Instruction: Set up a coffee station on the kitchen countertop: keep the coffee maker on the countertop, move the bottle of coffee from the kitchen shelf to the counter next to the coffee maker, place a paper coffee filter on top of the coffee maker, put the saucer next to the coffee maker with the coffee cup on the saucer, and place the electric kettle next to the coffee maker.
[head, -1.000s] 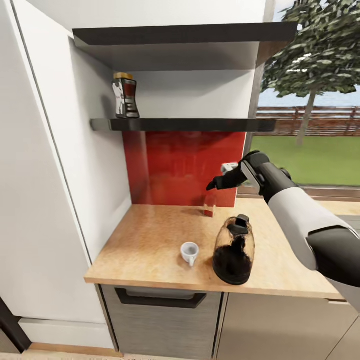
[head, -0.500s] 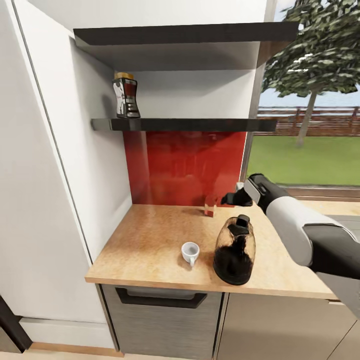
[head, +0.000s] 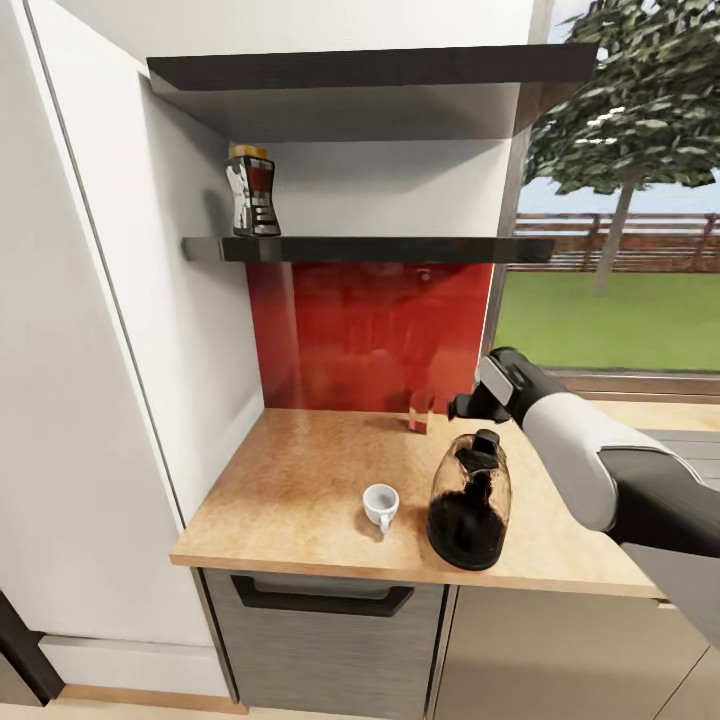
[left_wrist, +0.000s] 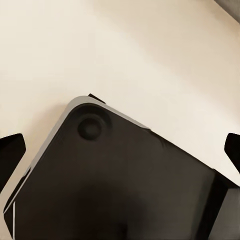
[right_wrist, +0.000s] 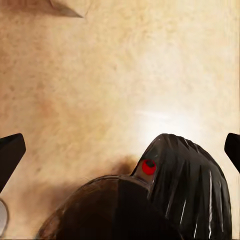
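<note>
Head and right wrist cameras both look down on the electric kettle (head: 468, 512)

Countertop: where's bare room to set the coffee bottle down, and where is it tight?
The kitchen countertop is bare across its left half, between the white side wall and the coffee cup, back to the red splashback. It is crowded on the right: the cup stands beside the electric kettle, with the right hand hovering just behind the kettle.

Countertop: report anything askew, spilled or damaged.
Nothing stands out. The electric kettle and coffee cup stand upright and apart on the kitchen countertop, with no spill around them. The bottle of coffee stands upright on the kitchen shelf.
</note>
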